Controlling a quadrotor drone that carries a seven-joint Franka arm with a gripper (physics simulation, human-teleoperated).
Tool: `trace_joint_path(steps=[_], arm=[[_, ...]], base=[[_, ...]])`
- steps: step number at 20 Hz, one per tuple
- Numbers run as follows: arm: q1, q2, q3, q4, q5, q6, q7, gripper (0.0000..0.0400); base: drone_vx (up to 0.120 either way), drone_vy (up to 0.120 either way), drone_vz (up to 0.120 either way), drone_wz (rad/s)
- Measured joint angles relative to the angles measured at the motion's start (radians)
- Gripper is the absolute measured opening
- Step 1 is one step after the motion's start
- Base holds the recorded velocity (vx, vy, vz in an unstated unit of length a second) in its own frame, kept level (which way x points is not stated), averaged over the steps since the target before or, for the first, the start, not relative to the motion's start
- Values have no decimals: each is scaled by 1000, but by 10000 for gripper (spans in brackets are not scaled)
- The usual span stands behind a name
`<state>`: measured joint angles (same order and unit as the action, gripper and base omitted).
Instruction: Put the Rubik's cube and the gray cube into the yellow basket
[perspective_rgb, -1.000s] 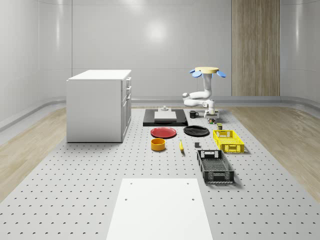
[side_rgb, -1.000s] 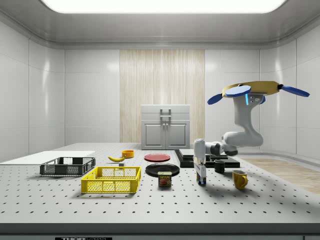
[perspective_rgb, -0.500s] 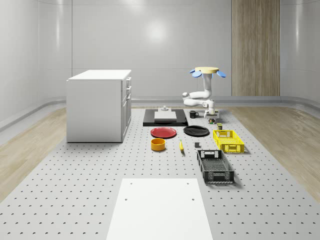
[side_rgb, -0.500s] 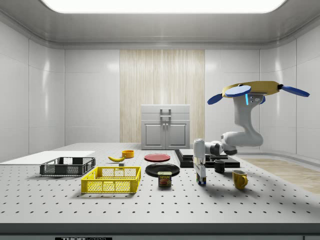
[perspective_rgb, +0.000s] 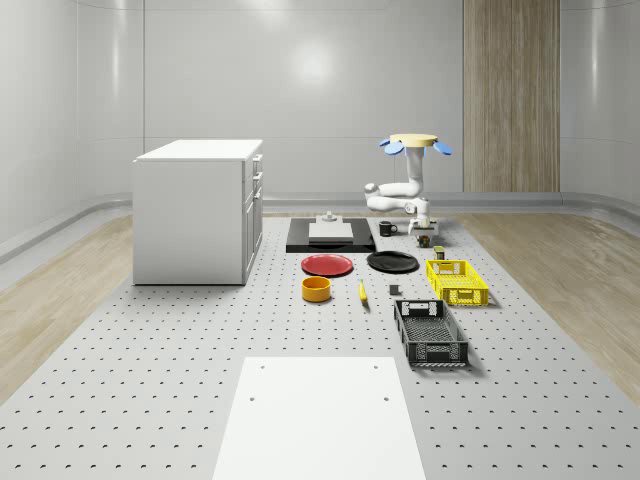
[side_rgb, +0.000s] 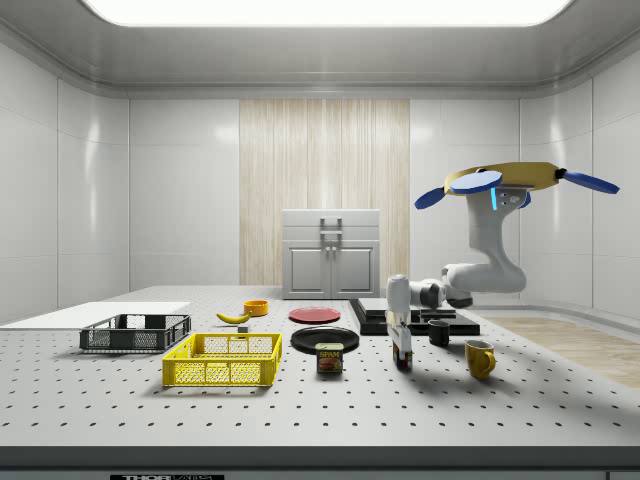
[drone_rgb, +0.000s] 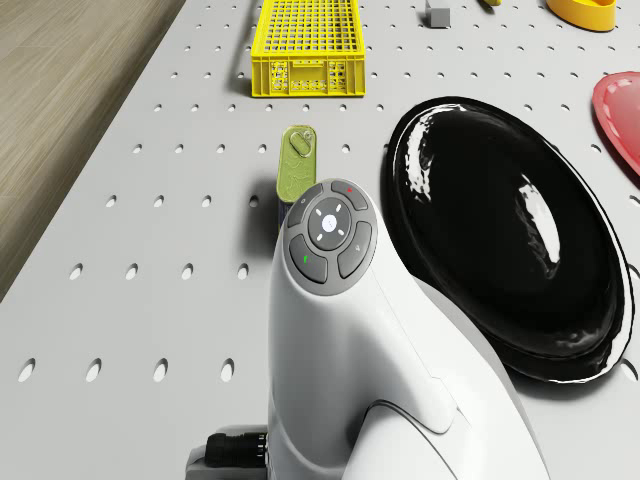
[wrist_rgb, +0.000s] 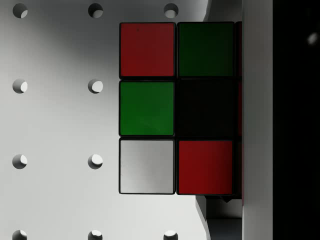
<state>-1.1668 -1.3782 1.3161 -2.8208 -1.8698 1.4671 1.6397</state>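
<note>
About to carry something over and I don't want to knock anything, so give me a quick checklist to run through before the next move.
1. Rubik's cube right at the tool: ok.
2. Cube firmly held: cannot tell.
3. Drone hovering above the table, arm reaching down: ok.
4. Yellow basket open, nothing seen inside: ok.
5. Straight path to the basket free: not ok; a can stands between the tool and the basket.
6. Gray cube in the basket: not ok; it sits on the table beside it.
</note>
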Motion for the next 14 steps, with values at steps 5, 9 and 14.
trace_joint_path(steps=[5,9,14], arm=[[-7,-10,61,-8,61,-11,10,325],[-11,-22,85,-10,87,-7,16,325],[-15,-38,98,-10,105,5,20,325]], base=[[0,0,120,0],[0,0,120,0],[80,0,120,0]])
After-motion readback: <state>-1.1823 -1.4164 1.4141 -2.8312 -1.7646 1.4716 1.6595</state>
